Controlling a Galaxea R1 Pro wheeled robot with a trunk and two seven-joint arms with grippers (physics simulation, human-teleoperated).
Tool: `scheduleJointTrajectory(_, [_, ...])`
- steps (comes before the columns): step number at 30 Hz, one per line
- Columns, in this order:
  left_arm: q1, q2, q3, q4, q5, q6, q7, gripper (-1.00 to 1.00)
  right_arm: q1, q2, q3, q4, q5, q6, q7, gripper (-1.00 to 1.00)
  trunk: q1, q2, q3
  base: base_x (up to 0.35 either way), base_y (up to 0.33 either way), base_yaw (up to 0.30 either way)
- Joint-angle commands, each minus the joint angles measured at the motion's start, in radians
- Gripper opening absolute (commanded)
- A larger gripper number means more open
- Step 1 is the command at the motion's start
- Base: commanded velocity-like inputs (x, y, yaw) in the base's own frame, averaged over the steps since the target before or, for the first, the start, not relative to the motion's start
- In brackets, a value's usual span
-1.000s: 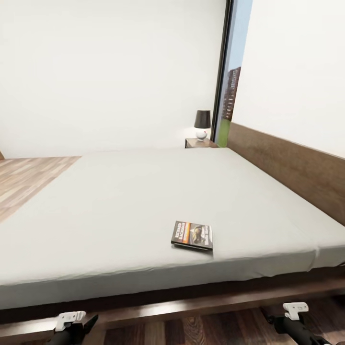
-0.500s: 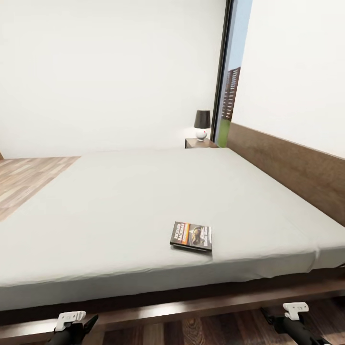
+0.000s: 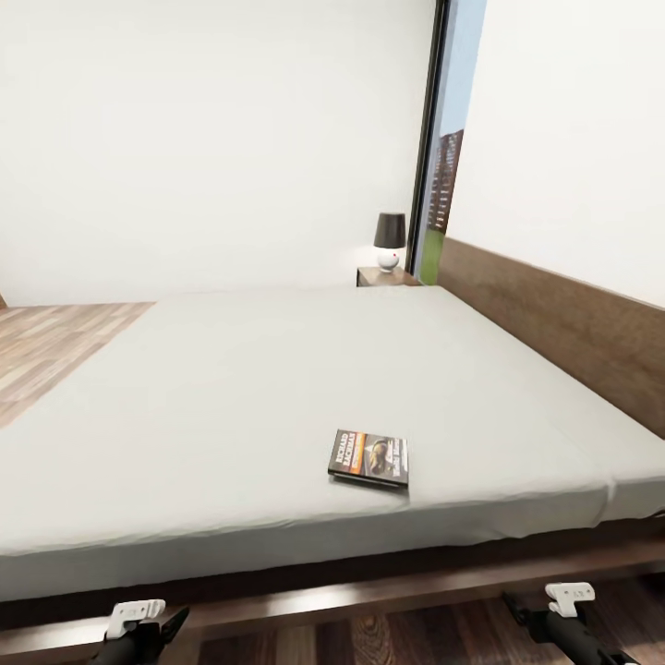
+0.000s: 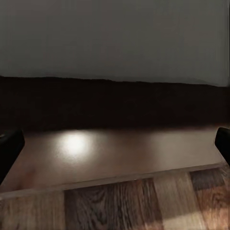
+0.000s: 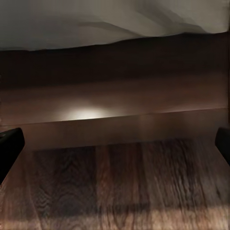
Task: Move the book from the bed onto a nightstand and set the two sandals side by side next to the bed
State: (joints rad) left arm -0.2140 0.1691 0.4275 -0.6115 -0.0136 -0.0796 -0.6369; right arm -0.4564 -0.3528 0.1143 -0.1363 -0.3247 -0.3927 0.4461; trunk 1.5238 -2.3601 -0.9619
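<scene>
The book [image 3: 368, 457] lies flat on the off-white mattress of the bed [image 3: 259, 369], close to its near edge and right of centre. A nightstand [image 3: 386, 275] stands beyond the bed's far corner, by the headboard [image 3: 554, 319]. Both arms hang low in front of the bed base, the left arm [image 3: 139, 626] and the right arm [image 3: 568, 614]. The left gripper [image 4: 115, 151] faces the brown bed base [image 4: 115, 120], with its fingers spread wide and nothing between them. The right gripper [image 5: 115, 143] is open the same way, facing the base [image 5: 115, 100] under the mattress edge. The sandals are out of view.
A dark-shaded lamp [image 3: 390, 238] stands on the nightstand. A tall dark-framed window [image 3: 445, 139] is behind it. Wood-plank floor [image 3: 55, 346] runs along the bed's left side and under the grippers [image 4: 120, 201].
The head view has shifted very slightly. The book, the bed and both arms keep their places.
</scene>
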Motion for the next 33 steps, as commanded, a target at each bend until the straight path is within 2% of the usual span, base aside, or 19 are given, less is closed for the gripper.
scheduleJointTrajectory(1, [-0.001, 0.0, 0.004, 0.001, -0.002, -0.003, -0.005, 1.0, -0.001, -0.001, 0.008, 0.001, -0.01, -0.003, 0.003, 1.0, -0.004, 0.007, 0.002, 0.0, 0.0, 0.0])
scheduleJointTrajectory(33, [-0.001, 0.0, 0.003, 0.001, -0.002, -0.003, -0.004, 1.0, -0.001, 0.0, 0.008, 0.002, -0.011, -0.003, 0.002, 1.0, -0.127, 0.231, 0.103, 0.0, 0.0, 0.0])
